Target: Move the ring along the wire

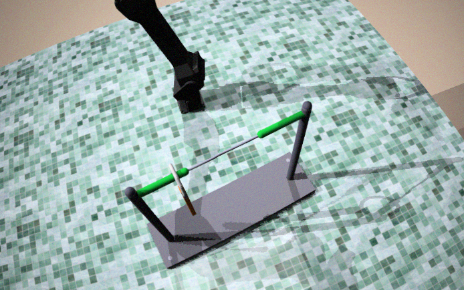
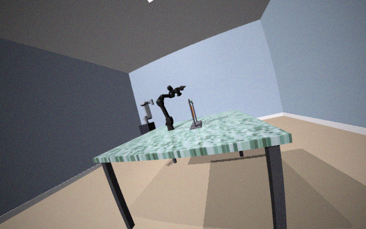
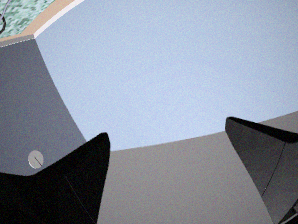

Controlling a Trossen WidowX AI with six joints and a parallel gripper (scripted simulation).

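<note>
A pale ring point(image 1: 177, 180) hangs around the green part point(image 1: 155, 184) beside the left post point(image 1: 150, 215) in the top view, near that part's inner end. Its orange handle point(image 1: 190, 205) point(image 2: 192, 111) hangs down. The thin grey wire point(image 1: 224, 152) runs to the other green part point(image 1: 281, 124) beside the right post point(image 1: 298, 147). My gripper point(image 2: 185, 86) point(image 3: 169, 131) is open and empty, above the posts' height and to their left in the exterior view. It is outside the top view. A dark curved piece at the wrist view's upper left edge is too cut off to identify.
The posts stand on a grey base plate point(image 1: 236, 201) point(image 2: 196, 126) on the tiled table point(image 1: 85, 143) point(image 2: 151, 146). My arm point(image 1: 164, 41) point(image 2: 164, 110) rises from the table beside the plate. Another grey arm point(image 2: 147, 110) stands on a dark block in the background.
</note>
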